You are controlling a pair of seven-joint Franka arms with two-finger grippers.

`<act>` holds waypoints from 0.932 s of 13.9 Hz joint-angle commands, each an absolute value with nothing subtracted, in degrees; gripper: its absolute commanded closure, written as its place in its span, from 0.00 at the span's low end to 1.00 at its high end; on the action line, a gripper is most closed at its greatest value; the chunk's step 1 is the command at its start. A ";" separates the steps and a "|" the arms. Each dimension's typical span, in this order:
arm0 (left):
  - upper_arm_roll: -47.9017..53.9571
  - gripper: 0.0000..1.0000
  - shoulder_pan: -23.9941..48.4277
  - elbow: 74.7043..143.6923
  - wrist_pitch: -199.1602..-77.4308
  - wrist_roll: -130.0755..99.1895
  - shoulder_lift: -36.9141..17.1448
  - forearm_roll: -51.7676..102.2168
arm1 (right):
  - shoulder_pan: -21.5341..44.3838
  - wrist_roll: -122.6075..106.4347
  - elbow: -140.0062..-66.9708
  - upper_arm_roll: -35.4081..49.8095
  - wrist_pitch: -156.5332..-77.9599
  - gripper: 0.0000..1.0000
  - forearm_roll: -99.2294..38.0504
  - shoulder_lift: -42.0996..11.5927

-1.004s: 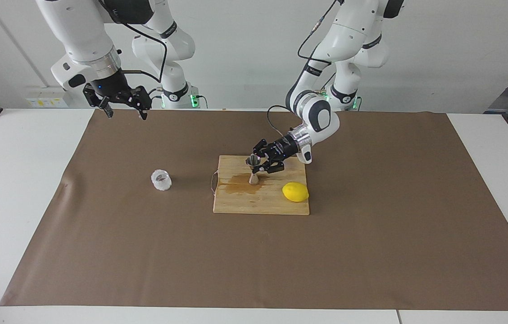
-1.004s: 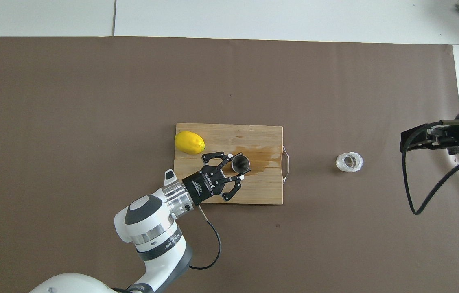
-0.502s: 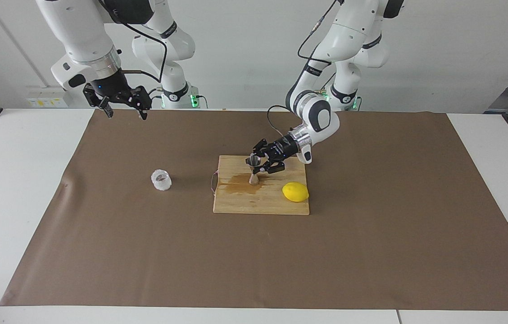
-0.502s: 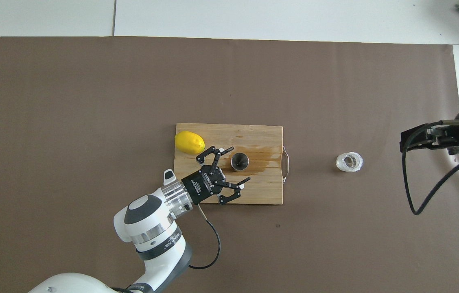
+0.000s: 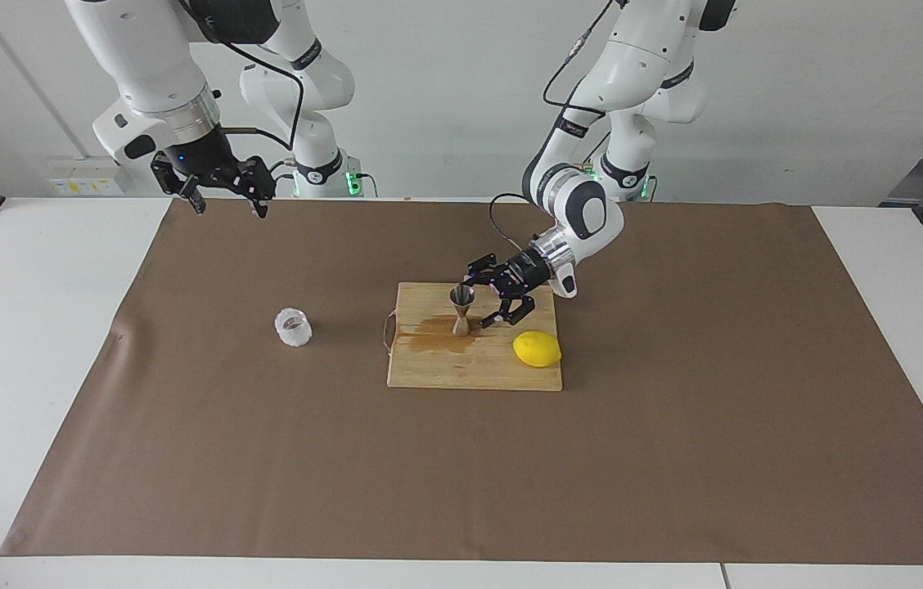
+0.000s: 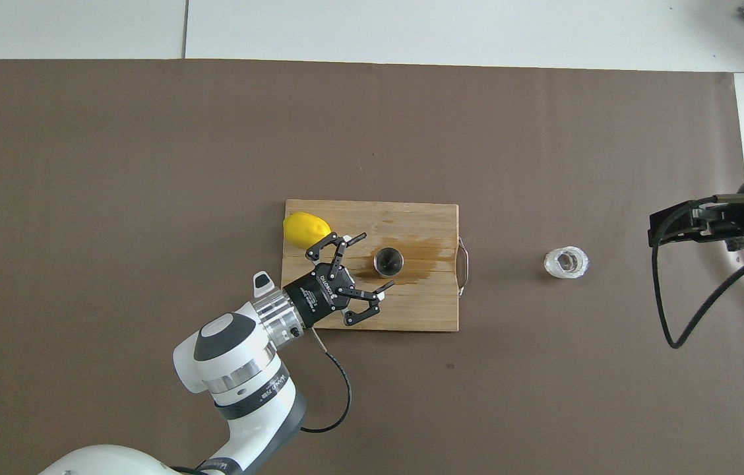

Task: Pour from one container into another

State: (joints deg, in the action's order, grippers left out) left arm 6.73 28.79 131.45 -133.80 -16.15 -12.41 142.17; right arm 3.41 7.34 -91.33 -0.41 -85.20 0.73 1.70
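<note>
Jigger (image 5: 461, 309): steel, upright on the cutting board (image 5: 429, 372), standing on a brown wet patch (image 6: 421, 254); held by nothing.
Left gripper (image 5: 485, 304): jaws spread wide, low over the board, just beside the jigger toward the left arm's end, not touching it.
Jigger relative to jaws: just outside the fingertips, in line with the gap.
Cup (image 5: 293, 327): clear, bumpy, upright on the brown mat (image 5: 674, 458), well apart from the board toward the right arm's end.
Right gripper (image 5: 226, 198): jaws wide, empty, waiting high over the mat's edge.
Lemon (image 5: 537, 349): on the board, near the left gripper.
Risk, tipping: a fingertip clipping the narrow-waisted jigger could topple it.
Risk, slipping: the wet board may let the jigger slide.
Risk, lemon: a sideways sweep could nudge it.
</note>
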 commanded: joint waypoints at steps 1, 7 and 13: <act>6.86 0.00 27.69 132.45 -136.23 -19.93 -9.85 136.96 | 2.46 5.80 -91.49 -0.09 -84.90 0.00 -1.14 1.85; 6.50 0.00 23.48 132.19 -137.02 -35.57 -6.68 114.21 | 2.46 5.80 -91.49 -0.26 -84.90 0.00 -1.14 1.85; 6.42 0.00 19.34 130.96 -136.49 -45.78 -5.28 94.43 | 2.46 5.80 -91.49 -0.26 -84.90 0.00 -1.14 1.85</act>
